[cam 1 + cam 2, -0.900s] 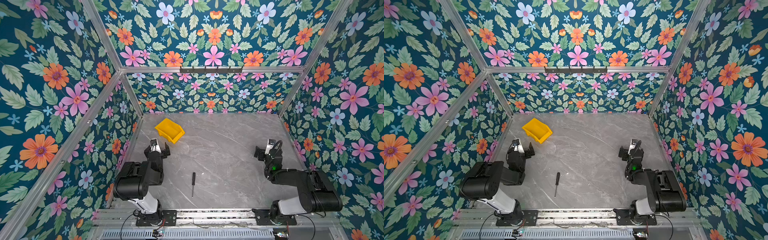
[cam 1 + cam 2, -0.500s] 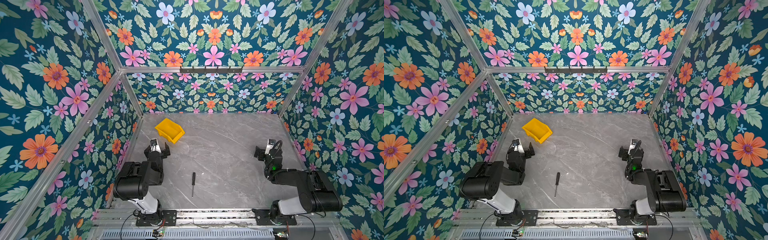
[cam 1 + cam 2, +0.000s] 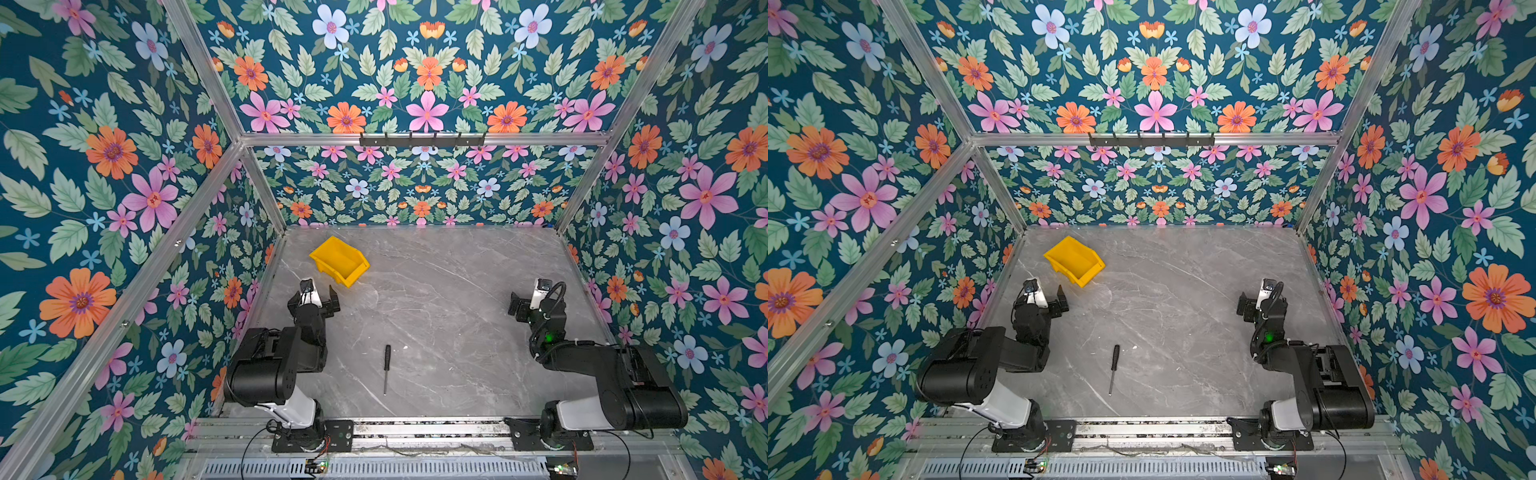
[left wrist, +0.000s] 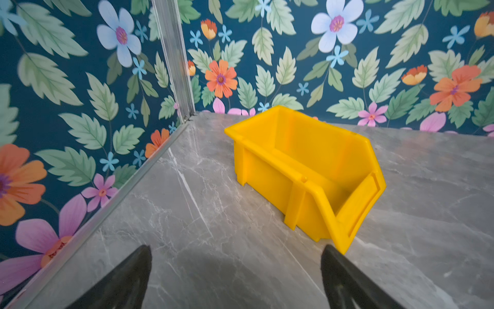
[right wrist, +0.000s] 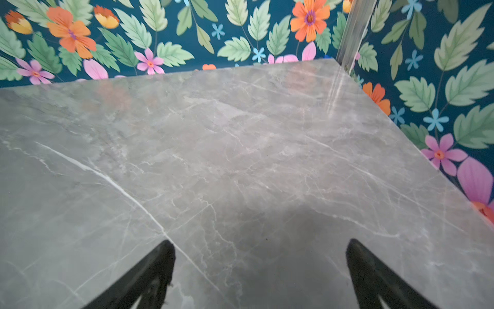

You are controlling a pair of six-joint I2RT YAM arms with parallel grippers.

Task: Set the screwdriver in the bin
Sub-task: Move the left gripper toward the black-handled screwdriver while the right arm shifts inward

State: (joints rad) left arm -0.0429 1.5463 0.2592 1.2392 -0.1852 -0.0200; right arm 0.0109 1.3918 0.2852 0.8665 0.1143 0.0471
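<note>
Only the arms have moved, slightly, since the earlier frames; the screwdriver (image 3: 387,368) lies untouched on the counter (image 3: 457,311).
Both top views: screwdriver (image 3: 1113,368) near the front edge between the arms, well apart from the yellow bin (image 3: 338,262) at back left. Left wrist: left tool (image 4: 236,250) spread wide, holding nothing, bin (image 4: 307,160) just beyond one fingertip. Right wrist: right tool (image 5: 259,242) spread wide, empty, above the counter.

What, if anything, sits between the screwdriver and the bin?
Nothing visible. Only bare table lies between the screwdriver and the bin. The open left gripper sits just off that line, near the bin's low front.
</note>
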